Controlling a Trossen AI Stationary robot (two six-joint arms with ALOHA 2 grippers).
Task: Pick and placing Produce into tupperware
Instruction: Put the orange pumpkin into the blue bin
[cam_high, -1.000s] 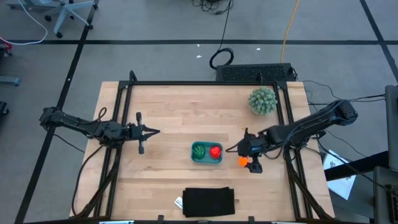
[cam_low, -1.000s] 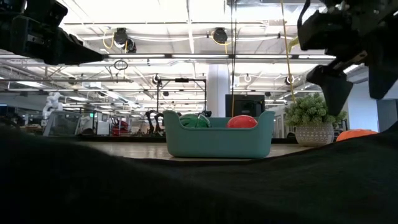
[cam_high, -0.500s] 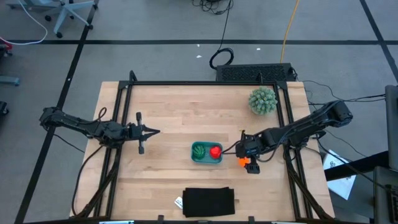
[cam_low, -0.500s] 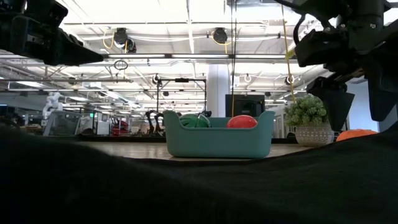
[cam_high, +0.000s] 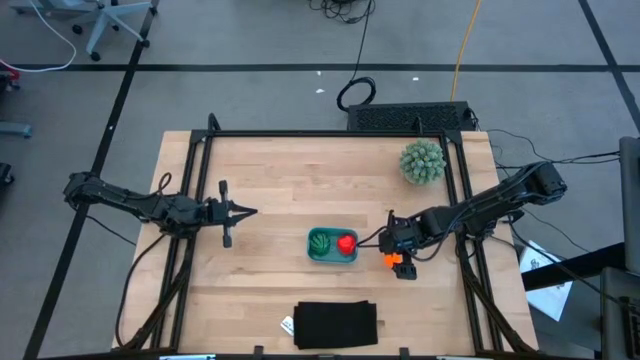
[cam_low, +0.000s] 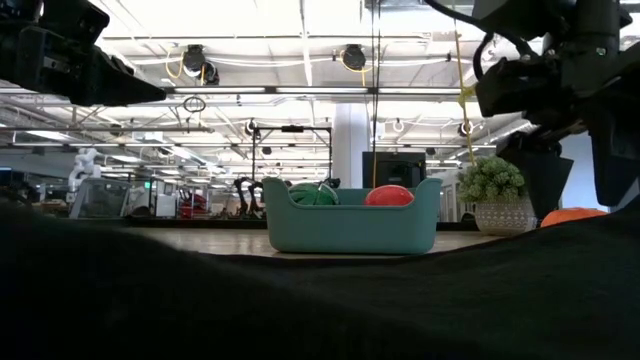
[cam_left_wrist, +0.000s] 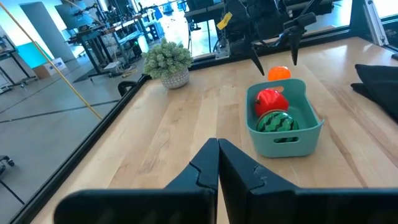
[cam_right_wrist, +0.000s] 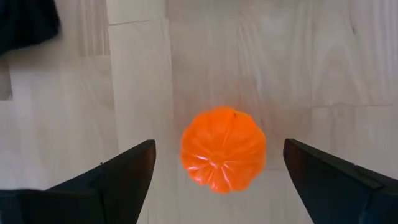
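Note:
The teal tupperware (cam_high: 332, 246) (cam_low: 350, 216) stands on the table's middle. It holds the dark green striped ball (cam_high: 320, 241) (cam_left_wrist: 275, 122) and the red piece (cam_high: 346, 242) (cam_left_wrist: 270, 99). The orange ball (cam_high: 389, 260) (cam_right_wrist: 222, 149) (cam_low: 573, 214) rests on the wood just right of the container. My right gripper (cam_high: 393, 253) (cam_right_wrist: 219, 186) hangs open over it, pointing down, one finger on each side, apart from the ball. My left gripper (cam_high: 250, 211) (cam_left_wrist: 217, 157) is shut and waits left of the container.
A pale green spiky ball in a pot (cam_high: 423, 162) (cam_left_wrist: 168, 60) stands near the far right corner. A flat black rectangle (cam_high: 336, 324) lies at the near edge, with a small white tag (cam_high: 287, 325) beside it. Bare wood lies between the left gripper and the container.
My right gripper has come down toward the orange ball. The ball, the container and its contents have stayed where they were.

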